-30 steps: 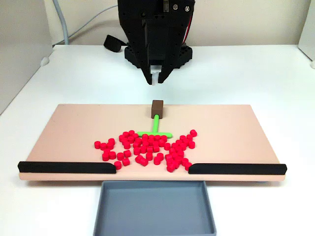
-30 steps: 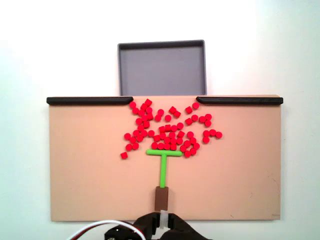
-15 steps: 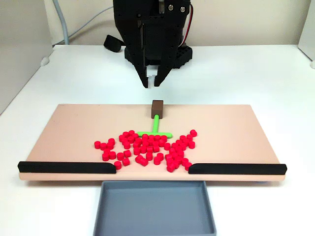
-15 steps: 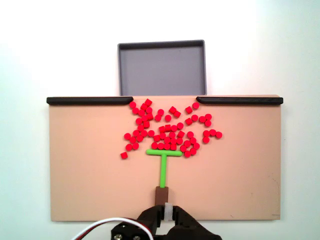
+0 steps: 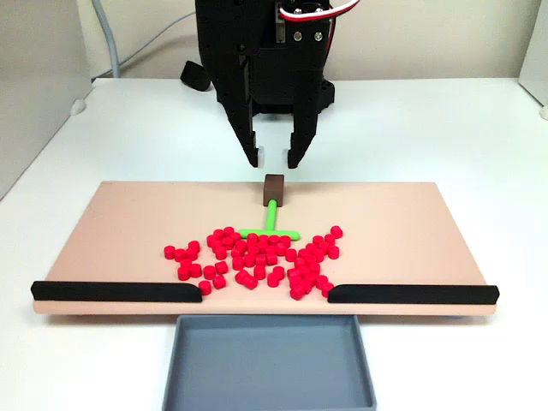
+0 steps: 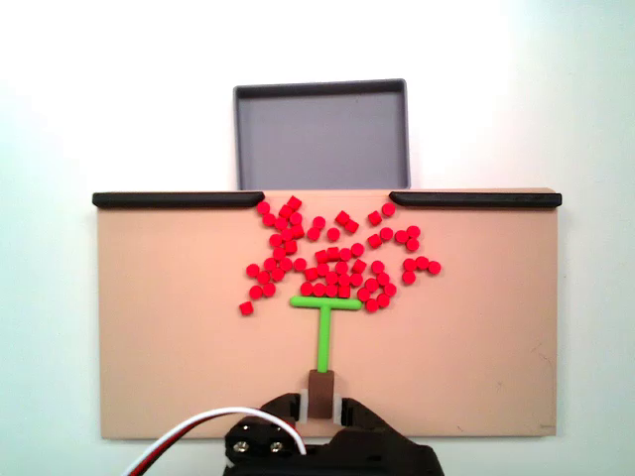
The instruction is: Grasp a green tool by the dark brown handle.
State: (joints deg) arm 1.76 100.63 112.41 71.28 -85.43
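On the white table I see a beige board, and the green tool lies flat near its middle with the crossbar touching the pile of red cylinders. Its dark brown handle is at the board's edge nearest the arm. My gripper hangs just above the handle with fingers spread apart, holding nothing; from above the handle sits between them.

Green tool flat — dark brown handle rearward
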